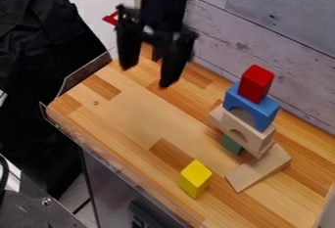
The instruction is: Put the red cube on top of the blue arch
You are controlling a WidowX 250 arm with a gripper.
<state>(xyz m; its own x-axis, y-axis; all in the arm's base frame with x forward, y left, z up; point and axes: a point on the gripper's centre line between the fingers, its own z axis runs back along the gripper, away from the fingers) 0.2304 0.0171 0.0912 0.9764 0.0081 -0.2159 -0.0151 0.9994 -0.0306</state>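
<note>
While nothing is pressing on it, the yellow block (195, 179) is standing on the tabletop (131, 105) nearest the camera, well apart from the blue arch and playing no part in the pile. Somewhat farther back, a natural-wood block (258, 169) is lying at the foot of the pile below the blue arch; whether it is bearing any weight, I cannot tell. Beside it, a green block (231, 145) is showing low under the blue arch, probably helping to prop the pieces above. Over these, a natural-wood arch piece is sitting directly beneath the blue arch, lifting it off the tabletop and giving its two feet something to rest on.

Crowning them, the blue arch (265, 109) is standing with its opening downward, so its flat back is serving as a shelf. On that back, the red cube (256, 81) is resting upright and unheld, which is just what the task is asking for; the placing looks finished. Beyond the blue arch and well off to one side, the end effector (146, 74) is hanging above the tabletop, its fingers spreading wide with nothing between them, leaving the stack, likely easy to topple, untouched.
</note>
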